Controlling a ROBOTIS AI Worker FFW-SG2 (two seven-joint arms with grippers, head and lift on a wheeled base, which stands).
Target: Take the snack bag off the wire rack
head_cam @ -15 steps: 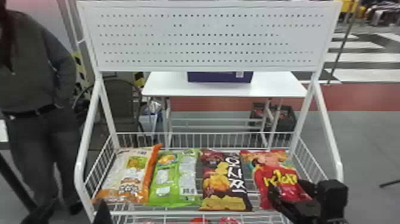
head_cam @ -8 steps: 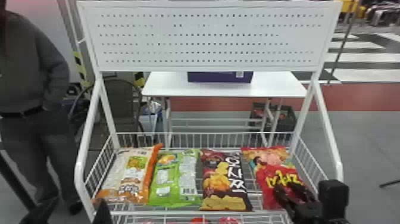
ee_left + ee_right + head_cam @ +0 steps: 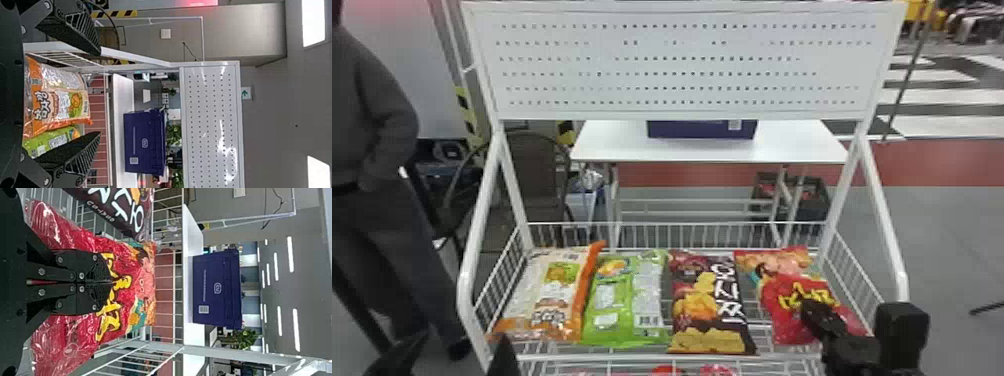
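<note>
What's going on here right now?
The robot's right tool is closed on the front of the red snack bag, which is at the right end of the wire rack, not yet taken off it. Beside it lie a dark brown bag, a green bag and an orange-and-white bag. The left tool is open and empty at the rack's left end.
</note>
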